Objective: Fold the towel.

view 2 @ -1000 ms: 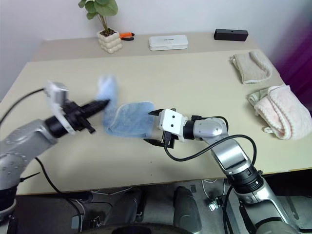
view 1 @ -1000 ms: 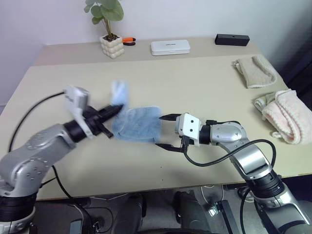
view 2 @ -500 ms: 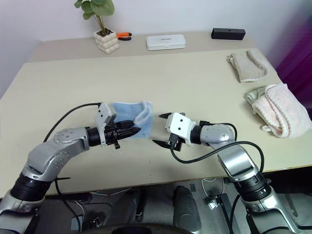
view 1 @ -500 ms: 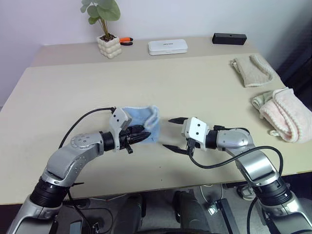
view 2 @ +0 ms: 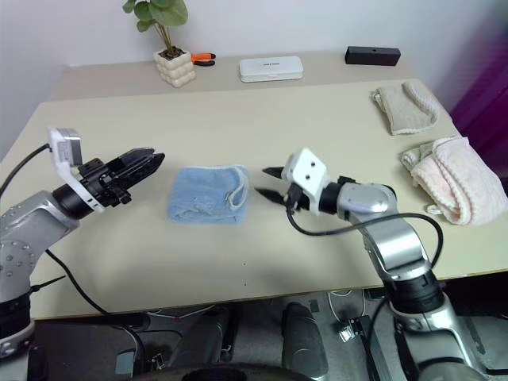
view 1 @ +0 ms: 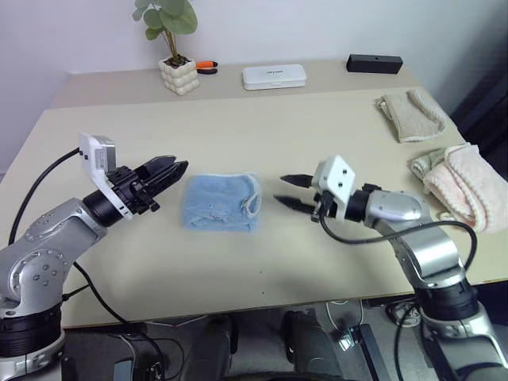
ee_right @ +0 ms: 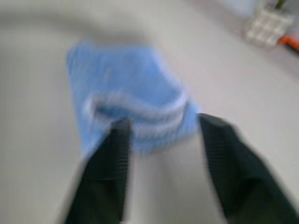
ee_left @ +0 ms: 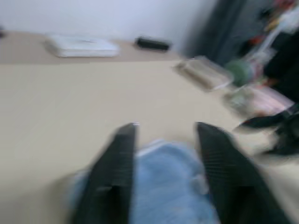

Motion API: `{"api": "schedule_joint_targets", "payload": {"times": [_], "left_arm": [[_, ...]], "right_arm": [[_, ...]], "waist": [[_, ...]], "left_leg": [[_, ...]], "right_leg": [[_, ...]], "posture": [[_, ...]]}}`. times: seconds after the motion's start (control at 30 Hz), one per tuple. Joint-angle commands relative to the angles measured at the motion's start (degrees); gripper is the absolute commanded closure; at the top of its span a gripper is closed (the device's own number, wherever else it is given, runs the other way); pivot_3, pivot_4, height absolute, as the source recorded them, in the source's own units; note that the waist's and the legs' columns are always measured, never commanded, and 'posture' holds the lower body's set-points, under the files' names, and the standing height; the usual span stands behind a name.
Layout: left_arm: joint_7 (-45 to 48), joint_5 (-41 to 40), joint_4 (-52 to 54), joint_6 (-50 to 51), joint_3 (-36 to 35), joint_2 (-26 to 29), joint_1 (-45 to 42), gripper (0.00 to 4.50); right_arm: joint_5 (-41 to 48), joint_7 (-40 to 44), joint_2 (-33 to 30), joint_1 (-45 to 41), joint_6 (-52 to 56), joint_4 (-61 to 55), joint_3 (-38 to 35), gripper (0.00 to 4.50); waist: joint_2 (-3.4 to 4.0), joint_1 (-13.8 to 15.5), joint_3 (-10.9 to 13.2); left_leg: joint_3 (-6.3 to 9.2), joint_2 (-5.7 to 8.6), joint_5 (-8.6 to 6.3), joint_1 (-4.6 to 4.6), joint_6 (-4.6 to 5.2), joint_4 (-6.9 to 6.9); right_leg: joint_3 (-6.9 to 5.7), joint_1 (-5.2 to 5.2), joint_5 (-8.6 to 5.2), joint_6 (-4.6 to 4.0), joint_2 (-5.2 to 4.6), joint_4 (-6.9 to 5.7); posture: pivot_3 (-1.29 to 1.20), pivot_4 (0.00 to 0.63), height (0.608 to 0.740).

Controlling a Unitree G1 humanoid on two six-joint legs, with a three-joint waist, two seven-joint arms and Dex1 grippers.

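The light blue towel [view 1: 221,202] is seen lying folded on the table [view 1: 317,135], squarely between the two grippers. The left gripper [view 1: 173,168] is held just beside its left edge, the right gripper [view 1: 287,192] slightly nearer the stitched right edge; both are parted and empty, touching nothing.
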State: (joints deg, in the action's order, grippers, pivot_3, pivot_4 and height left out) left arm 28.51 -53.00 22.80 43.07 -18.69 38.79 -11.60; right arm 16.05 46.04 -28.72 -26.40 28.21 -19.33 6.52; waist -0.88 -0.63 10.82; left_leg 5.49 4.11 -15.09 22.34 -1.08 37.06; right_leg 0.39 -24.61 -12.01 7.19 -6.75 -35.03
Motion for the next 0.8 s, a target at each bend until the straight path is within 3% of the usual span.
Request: {"api": "schedule_joint_targets", "payload": {"times": [0.03,0.3,0.47,0.6,0.73,0.8], "left_arm": [[-1.3,8.2,1.2,-3.1,7.0,-1.3,-0.4,3.44],[-2.7,21.4,-4.5,-7.6,17.4,-6.4,-1.3,3.44],[0.0,29.4,-10.7,-14.1,21.3,-6.2,2.3,3.44],[1.9,29.0,-12.7,-17.9,19.3,-8.9,4.2,3.44],[1.8,24.5,-11.2,-19.3,12.8,-11.7,4.2,3.44],[2.3,23.7,-9.1,-20.2,9.6,-11.0,4.6,3.44]], "right_arm": [[0.6,-4.3,5.2,-4.6,2.7,1.2,1.8,4.38],[-6.6,-9.2,13.7,-10.5,5.6,14.4,12.6,4.46],[-10.3,-9.8,13.9,-6.8,4.7,22.0,15.9,4.46],[-10.8,-9.3,12.1,-4.1,3.0,20.9,14.7,4.46],[-5.3,-8.0,11.8,-3.4,5.7,15.4,8.5,4.46],[-0.3,-5.6,10.8,-2.6,9.5,11.1,5.0,3.95]], "waist": [[0.00,0.1,0.0],[0.02,-0.3,0.0],[0.03,-0.2,0.0],[0.04,-0.1,-0.1],[0.03,-0.1,-0.1],[0.03,-0.1,-0.1]], "left_leg": [[0.00,0.03,0.00,0.00,0.00,0.00],[-0.01,0.07,0.01,0.02,-0.02,-0.01],[-0.16,0.06,0.01,0.02,-0.03,-0.13],[-0.21,0.06,-0.01,0.01,-0.03,-0.08],[-0.16,0.03,-0.01,-0.05,-0.03,-0.05],[-0.15,0.03,-0.01,-0.03,-0.02,-0.04]], "right_leg": [[0.00,0.00,0.00,0.00,0.00,0.00],[0.00,-0.08,0.02,-0.01,0.01,-0.08],[0.05,-0.21,0.03,-0.03,0.04,-0.11],[0.12,-0.17,0.04,-0.02,0.00,-0.08],[0.11,-0.09,0.04,-0.01,0.01,-0.09],[0.11,-0.11,0.04,-0.01,0.01,-0.10]], "posture": [[0.00,0.150,0.740],[0.00,0.150,0.740],[0.00,0.150,0.740],[0.00,0.150,0.740],[0.00,0.150,0.740],[0.00,0.150,0.740]]}}
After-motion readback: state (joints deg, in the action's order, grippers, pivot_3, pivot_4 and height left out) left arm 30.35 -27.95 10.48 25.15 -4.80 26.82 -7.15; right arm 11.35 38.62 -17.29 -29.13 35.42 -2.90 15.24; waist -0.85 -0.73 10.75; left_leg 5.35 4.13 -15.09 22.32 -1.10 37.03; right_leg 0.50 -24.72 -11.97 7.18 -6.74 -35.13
